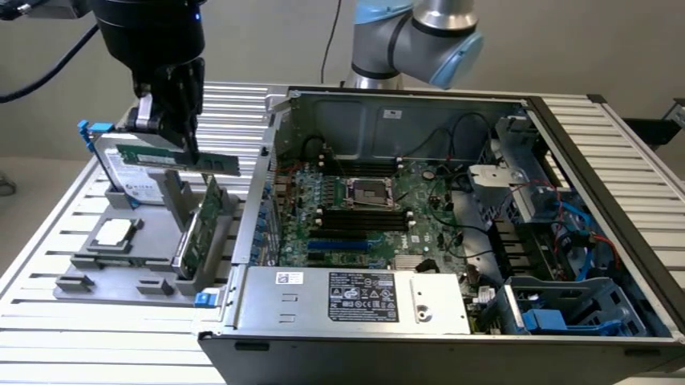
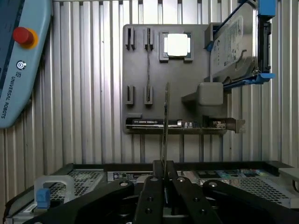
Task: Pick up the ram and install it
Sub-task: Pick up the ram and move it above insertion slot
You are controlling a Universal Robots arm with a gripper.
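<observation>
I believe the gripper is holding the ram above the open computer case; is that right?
Not quite: the gripper is holding the ram above the grey parts tray, beside the open computer case, as the exterior view shows.

the ram [image 1: 180, 159] is a long, thin green circuit-board stick, held in the air at the upper left of the exterior view. it lies lengthwise, its right end tipped slightly down. the gripper [image 1: 169, 138] pinches its upper edge, and the wrist view shows the ram [image 2: 165, 121] edge-on as a thin line.
</observation>
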